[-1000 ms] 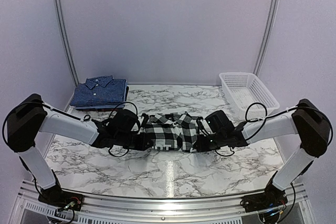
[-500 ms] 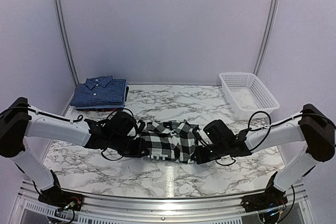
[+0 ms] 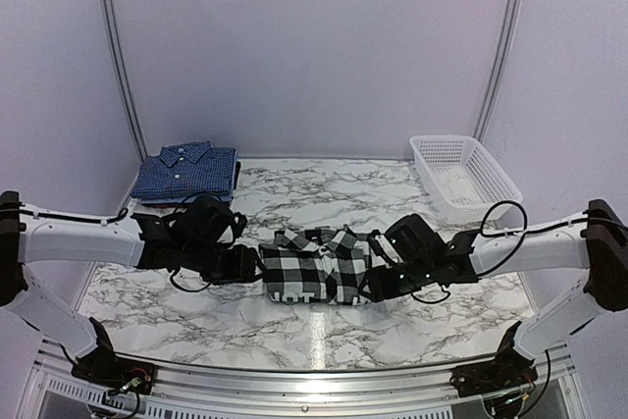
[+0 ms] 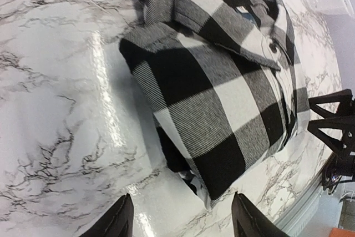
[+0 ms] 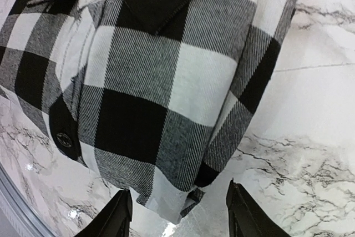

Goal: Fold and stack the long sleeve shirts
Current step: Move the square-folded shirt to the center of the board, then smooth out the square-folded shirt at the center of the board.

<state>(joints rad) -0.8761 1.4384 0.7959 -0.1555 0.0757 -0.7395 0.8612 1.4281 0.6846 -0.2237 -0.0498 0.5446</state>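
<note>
From the overhead camera I see the black-and-white checked shirt (image 3: 316,264) lying folded in the middle of the marble table (image 3: 196,316), with white lettering along its near edge. The left gripper (image 3: 255,267) sits low at the shirt's left edge and the right gripper (image 3: 375,285) at its right edge. From up here I cannot make out how their jaws stand. The dark blue shirts (image 3: 186,172) are stacked at the far left corner, and a white basket (image 3: 461,176) stands at the far right.

On the left wrist camera, the left gripper's fingers (image 4: 119,220) are spread wide with a corner of the shirt between their tips. The folded checked shirt lies mostly beyond the tips, untouched.

On the right wrist camera, the right gripper's fingers (image 5: 244,215) likewise stand well apart. The shirt's folded corner reaches down between them, yet as far as I can see neither finger pinches the cloth.
</note>
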